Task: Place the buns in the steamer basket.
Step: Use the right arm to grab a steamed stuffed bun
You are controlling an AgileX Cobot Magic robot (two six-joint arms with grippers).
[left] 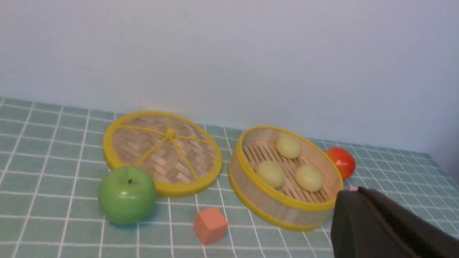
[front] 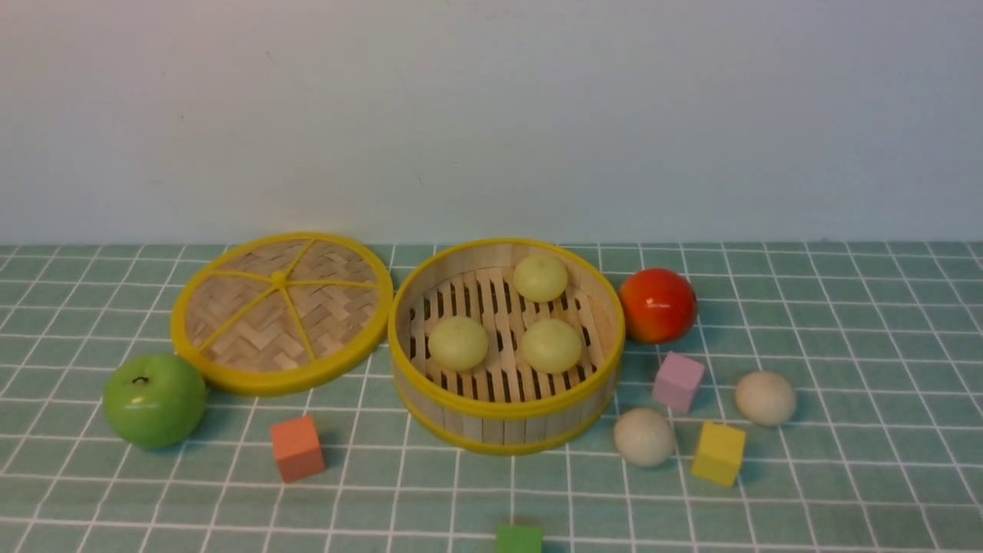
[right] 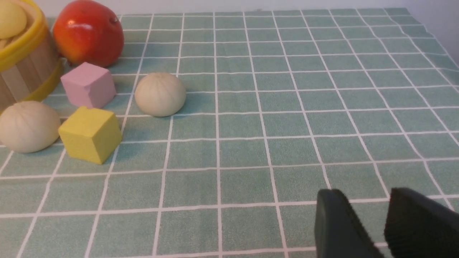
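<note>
Right end effector (right: 365, 196), buns (right: 160, 94) apparently apart

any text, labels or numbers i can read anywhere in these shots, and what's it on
None: no words, labels, brands, numbers or signs show in any view. The steamer basket, lid, buns, green apple, red-orange fruit and coloured cubes are all plain, as are the checked cloth and the wall.
</note>
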